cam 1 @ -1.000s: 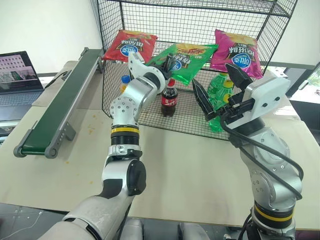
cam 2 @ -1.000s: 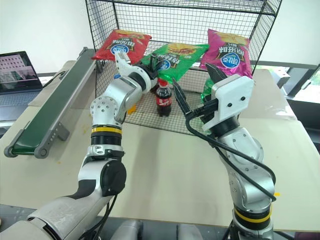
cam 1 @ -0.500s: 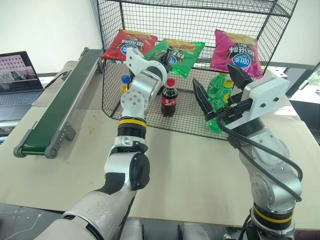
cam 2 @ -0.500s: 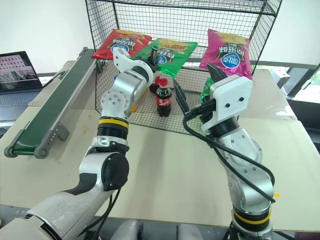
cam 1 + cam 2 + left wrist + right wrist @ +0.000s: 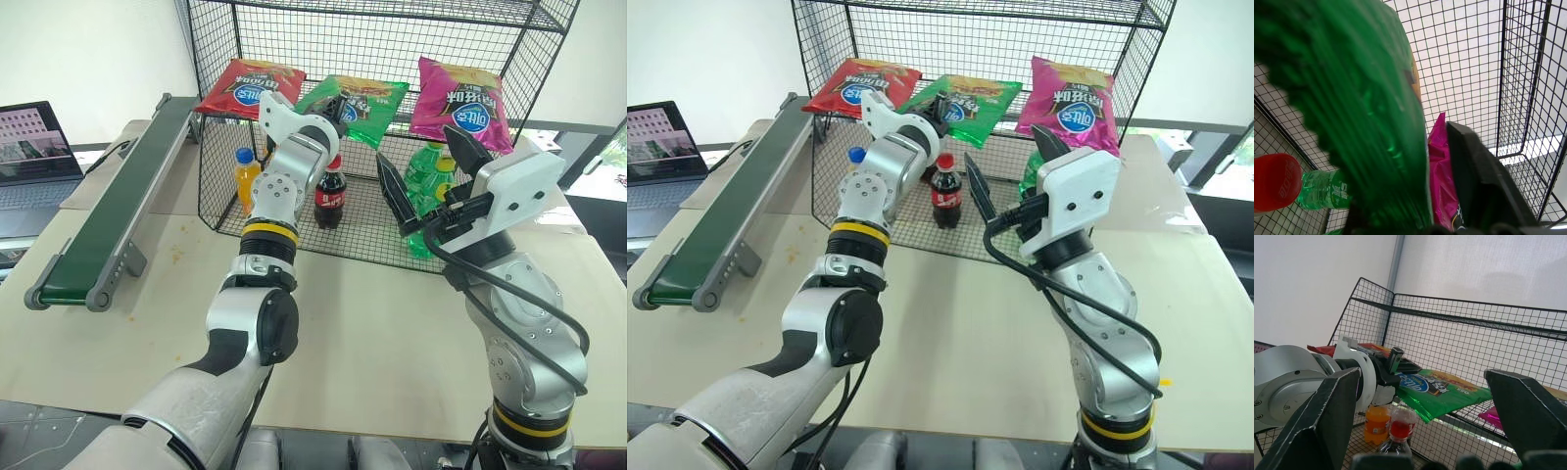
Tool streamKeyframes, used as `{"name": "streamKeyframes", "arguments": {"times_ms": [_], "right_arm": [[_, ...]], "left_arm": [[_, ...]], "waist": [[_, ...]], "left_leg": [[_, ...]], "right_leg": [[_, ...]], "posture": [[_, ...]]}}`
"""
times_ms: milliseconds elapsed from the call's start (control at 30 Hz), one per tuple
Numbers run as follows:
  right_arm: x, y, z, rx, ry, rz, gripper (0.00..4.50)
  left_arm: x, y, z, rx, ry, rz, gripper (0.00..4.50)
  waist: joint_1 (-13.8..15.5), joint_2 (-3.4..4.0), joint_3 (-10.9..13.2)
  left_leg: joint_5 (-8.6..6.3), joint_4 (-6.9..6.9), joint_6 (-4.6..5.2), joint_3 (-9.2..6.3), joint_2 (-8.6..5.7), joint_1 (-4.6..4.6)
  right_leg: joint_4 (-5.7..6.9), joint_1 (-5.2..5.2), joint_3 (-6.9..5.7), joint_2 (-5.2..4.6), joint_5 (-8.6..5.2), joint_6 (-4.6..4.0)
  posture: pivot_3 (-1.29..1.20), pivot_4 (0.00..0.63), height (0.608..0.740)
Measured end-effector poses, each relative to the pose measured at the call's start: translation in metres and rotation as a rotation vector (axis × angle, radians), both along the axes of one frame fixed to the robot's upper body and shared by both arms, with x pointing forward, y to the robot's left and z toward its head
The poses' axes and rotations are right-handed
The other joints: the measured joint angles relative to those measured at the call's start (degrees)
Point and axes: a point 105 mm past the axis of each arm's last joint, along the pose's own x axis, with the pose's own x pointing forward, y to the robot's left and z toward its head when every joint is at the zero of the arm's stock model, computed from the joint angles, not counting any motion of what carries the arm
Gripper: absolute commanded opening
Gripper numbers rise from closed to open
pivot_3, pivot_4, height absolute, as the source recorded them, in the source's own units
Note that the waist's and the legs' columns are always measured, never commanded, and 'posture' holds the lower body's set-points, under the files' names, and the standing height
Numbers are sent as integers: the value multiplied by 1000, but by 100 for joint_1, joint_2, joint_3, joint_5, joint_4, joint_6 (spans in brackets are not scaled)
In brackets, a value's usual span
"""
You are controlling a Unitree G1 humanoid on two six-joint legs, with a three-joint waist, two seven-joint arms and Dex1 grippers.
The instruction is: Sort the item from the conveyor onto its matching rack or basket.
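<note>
Rack dominates my view: a tall black wire-mesh cage on the pale tabletop, thin rigid wire in a square grid, with a mesh shelf partway up. Placement looks to me nearly done. The green snack bag lies on that shelf between a red bag and a pink bag, all three flat, glossy, crinkly foil pillows with sealed edges. What remains, as I judge it, is getting my left hand clear of the cage without dragging the bag back off.

Conveyor sits well apart to the left, a long dark green belt in a grey metal frame, matte, nothing on it.

Right hand hangs in front of the cage with its two black wedge-shaped fingers spread wide and nothing between them.

Left hand is at the near edge of the green bag. In the left wrist view the bag's near edge sits between the two fingers, which stand apart with a visible gap on one side; whether they pinch the foil at all I cannot tell.

Lower mesh floor carries round plastic bottles: two green ones, a dark cola bottle with red cap, a small orange one.
</note>
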Motion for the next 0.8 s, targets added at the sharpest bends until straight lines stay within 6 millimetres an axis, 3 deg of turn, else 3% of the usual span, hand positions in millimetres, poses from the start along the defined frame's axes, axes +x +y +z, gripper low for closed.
{"name": "streamKeyframes", "arguments": {"times_ms": [133,300,400,533,667,800], "right_arm": [[0,1,0,6,2,6,4500],[0,2,-1,8,5,10,4500],[1,2,-2,7,11,13,4500],[5,3,-5,6,27,24,4500],[8,6,-7,8,37,45,4500],[9,8,-8,3,36,65,4500]], "left_arm": [[-5,-2,10,12,-41,-21,4456],[-24,-14,24,82,-107,-143,4485],[-41,-14,11,136,-134,-240,4485],[-48,-5,-16,192,-80,-275,4485],[-59,4,-6,245,-156,-290,4485],[-66,28,0,379,-281,-273,4485]], "waist": [[0,0,0],[-2,0,0],[-25,3,-2],[-26,3,-2],[-12,3,-2],[-34,5,-3]], "left_leg": [[0,1,0,0,0,1],[0,2,0,0,0,0],[2,0,-2,0,2,9],[10,2,1,-1,2,6],[10,3,1,-1,0,4],[13,-3,-3,-1,2,10]], "right_leg": [[1,1,0,0,0,0],[4,1,3,-1,0,0],[11,3,6,1,0,0],[13,1,6,2,0,0],[12,1,7,1,0,0],[15,1,7,3,1,-1]], "posture": [[0,150,740],[0,150,740],[0,150,740],[0,150,740],[0,150,740],[0,150,740]]}}
